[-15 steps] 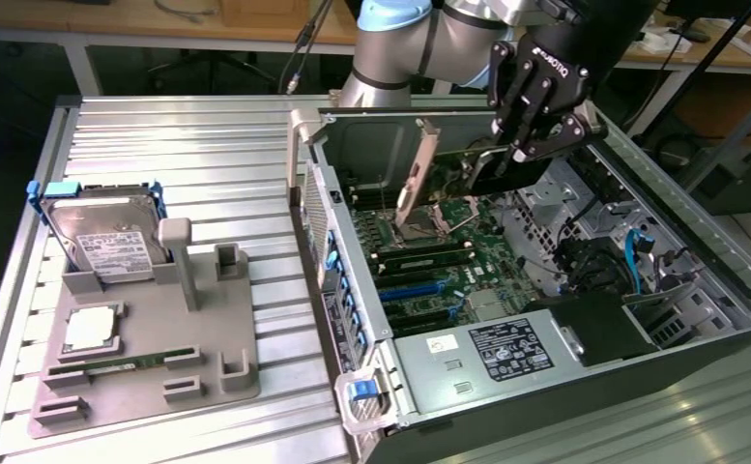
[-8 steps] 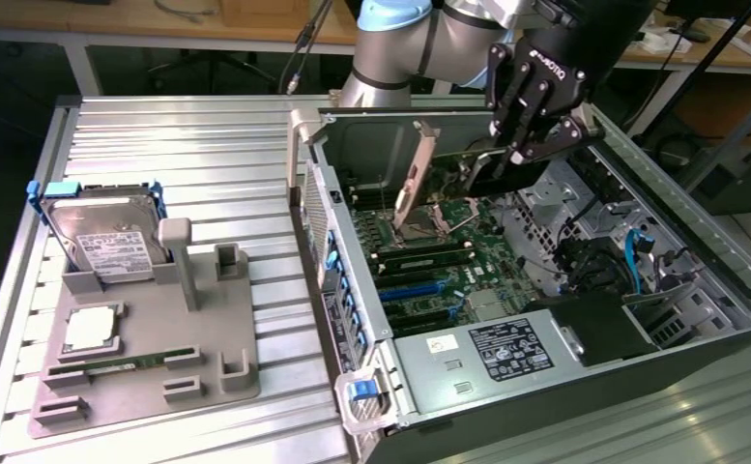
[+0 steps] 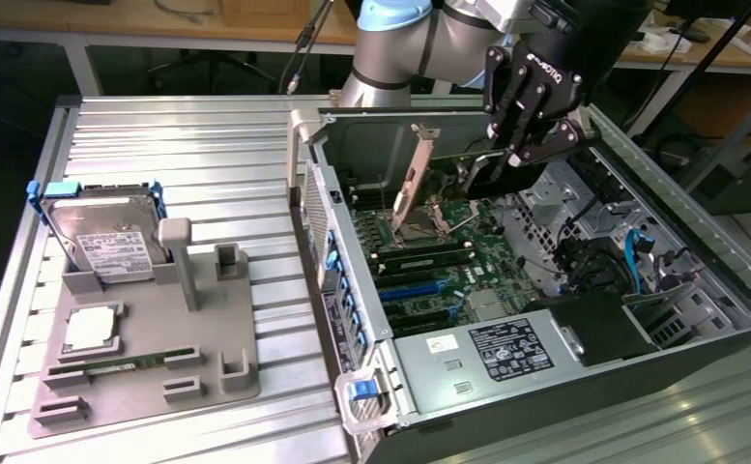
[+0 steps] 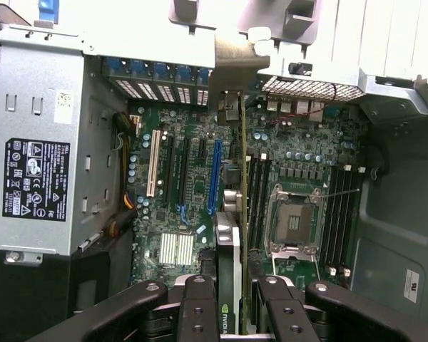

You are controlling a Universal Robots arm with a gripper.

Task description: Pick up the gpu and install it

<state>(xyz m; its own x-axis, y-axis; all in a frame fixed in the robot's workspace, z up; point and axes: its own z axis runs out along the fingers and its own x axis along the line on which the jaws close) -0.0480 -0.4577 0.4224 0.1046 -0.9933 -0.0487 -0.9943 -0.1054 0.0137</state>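
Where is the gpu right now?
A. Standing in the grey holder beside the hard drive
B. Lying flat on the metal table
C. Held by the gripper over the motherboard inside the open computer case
C: the gripper grips the gpu edge-on above the motherboard inside the case; in the wrist view the card runs out from between the fingers.

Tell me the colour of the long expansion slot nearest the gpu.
Blue slot, beside the gpu; clearest in the wrist view.

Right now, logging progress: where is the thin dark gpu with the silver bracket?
The gpu is held edge-down by the gripper inside the open computer case, above the motherboard.
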